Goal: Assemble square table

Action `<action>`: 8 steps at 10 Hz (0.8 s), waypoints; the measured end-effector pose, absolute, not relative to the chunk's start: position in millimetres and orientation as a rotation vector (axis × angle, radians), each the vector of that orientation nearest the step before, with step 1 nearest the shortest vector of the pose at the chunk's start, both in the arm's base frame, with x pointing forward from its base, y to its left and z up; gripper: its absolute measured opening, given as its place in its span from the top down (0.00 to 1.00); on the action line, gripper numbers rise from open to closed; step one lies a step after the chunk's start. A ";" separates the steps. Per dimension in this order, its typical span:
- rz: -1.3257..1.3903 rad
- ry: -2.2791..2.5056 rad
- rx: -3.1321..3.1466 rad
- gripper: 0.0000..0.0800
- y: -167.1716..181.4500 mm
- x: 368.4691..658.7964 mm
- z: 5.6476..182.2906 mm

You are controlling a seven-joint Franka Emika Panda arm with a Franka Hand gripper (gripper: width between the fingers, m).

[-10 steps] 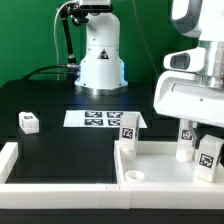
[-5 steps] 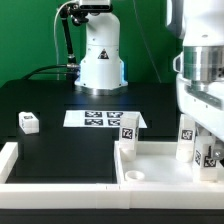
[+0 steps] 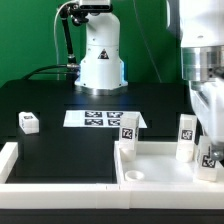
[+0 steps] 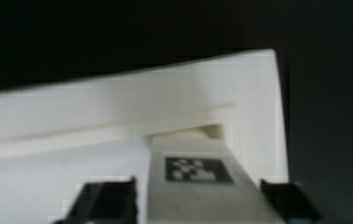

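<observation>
The white square table top lies at the exterior view's lower right and fills the wrist view. My gripper hangs over its right side and is opening around a white tagged leg. In the wrist view that leg stands between my dark fingers, with my gripper around it. Two more legs stand upright on the top, one at its rear left corner and one at the rear right. A fourth small leg lies on the black table at the left.
The marker board lies behind the table top. The arm's white base stands at the back. A low white border wall runs along the left and front edges of the black table.
My wrist and gripper body have turned in place. The leg between my fingers stays at about the same spot on the table top. Other parts have not moved.
</observation>
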State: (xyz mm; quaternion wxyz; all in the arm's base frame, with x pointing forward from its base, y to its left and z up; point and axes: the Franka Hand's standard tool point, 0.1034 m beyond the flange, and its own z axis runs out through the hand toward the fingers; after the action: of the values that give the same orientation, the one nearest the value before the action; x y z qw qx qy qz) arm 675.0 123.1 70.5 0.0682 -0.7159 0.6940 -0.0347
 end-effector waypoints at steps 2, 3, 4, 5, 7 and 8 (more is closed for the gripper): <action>-0.215 1.525 -2.581 0.22 129.1 675.4 70.1; -0.214 1.469 -2.615 0.22 134.4 672.7 70.1; -0.221 1.382 -2.669 0.20 133.8 672.7 69.5; -0.229 1.285 -2.724 0.19 131.6 673.0 69.2; -0.228 0.764 -2.983 0.19 118.8 677.5 74.2; -0.202 0.558 -3.058 0.19 113.6 682.8 82.3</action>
State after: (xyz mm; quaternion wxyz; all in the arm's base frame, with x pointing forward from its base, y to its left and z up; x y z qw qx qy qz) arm 682.8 113.6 82.3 0.0133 -0.9816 0.1792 -0.0648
